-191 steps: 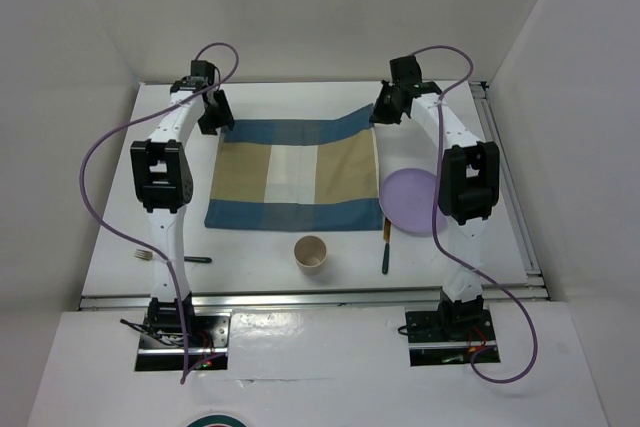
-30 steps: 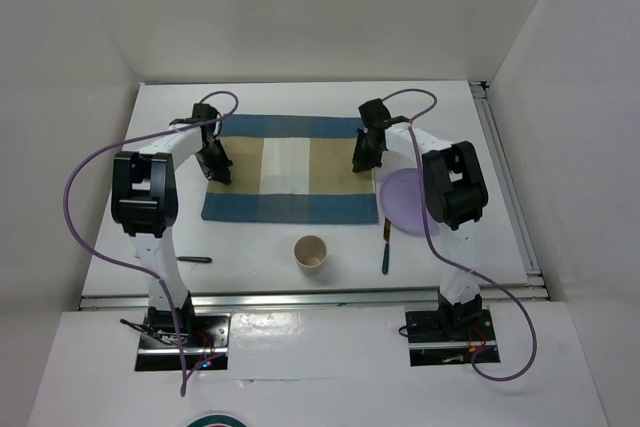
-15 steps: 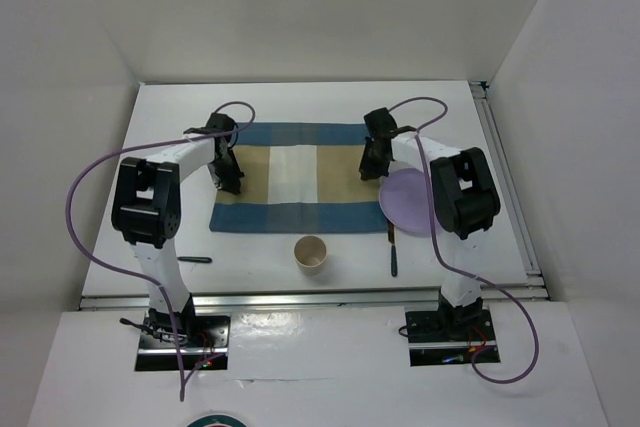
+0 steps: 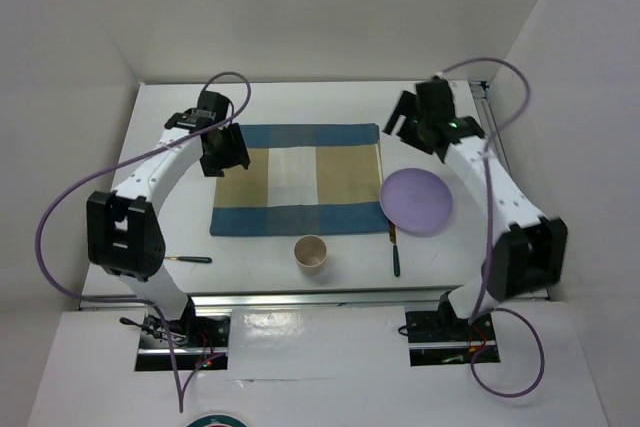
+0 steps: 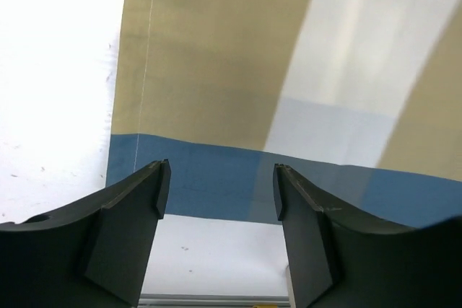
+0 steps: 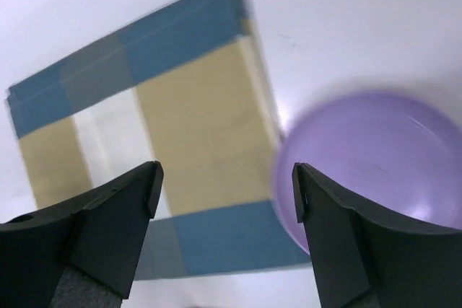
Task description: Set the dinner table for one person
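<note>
Both arms have lifted off the placemat [image 4: 295, 177], which lies flat in the middle of the dinner table [image 4: 300, 97]. We see the left gripper [image 5: 218, 178] spread wide and empty over its 10 o'clock corner, and the right gripper [image 6: 227, 178] likewise at 2 o'clock. A plate [image 4: 416, 200] sits at 3 and a cup [image 4: 311, 252] at 6.

no readable text, labels, brands or numbers can be made out anywhere tbh. a round badge [image 4: 214, 419] is cut off at the top view's bottom edge, nothing legible on it.
</note>
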Motion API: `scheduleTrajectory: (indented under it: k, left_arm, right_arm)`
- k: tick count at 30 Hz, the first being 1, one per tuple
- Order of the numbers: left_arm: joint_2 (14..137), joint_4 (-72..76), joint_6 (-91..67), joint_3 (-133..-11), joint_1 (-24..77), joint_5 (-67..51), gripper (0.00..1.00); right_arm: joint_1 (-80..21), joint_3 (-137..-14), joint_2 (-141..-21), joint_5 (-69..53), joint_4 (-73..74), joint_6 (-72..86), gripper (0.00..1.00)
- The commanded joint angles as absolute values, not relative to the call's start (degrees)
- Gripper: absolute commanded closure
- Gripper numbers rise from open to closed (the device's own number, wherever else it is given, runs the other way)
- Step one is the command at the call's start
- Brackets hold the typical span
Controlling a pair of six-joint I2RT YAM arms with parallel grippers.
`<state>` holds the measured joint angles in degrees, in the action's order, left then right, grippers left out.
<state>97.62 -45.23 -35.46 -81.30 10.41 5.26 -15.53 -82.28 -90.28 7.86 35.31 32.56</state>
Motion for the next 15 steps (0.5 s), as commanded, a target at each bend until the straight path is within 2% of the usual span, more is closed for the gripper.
scheduleTrajectory:
  k: [1,5,8,15]
  left_arm:
    - [92.29,-46.15,-33.31,-83.06,10.90,4.40,0.24]
    - [88.86,-44.04,-33.31,-80.60,12.48,4.39,0.13]
    - [87.28,-43.07,-33.84,-78.93,13.62,4.39,0.01]
    - [86.04,-41.04,-32.78,-77.08,14.15,0.88,0.00]
  right_arm:
    - [-7.84,-69.29,-80.20,11.79,41.48,37.96,0.15]
    - [-0.54,-51.91,-69.80,6.16,42.01,42.01,0.14]
    - [3.07,-46.07,-64.62,1.42,40.00,43.07,0.12]
    - [4.75,-38.85,-68.19,-2.90,30.86,44.73,0.11]
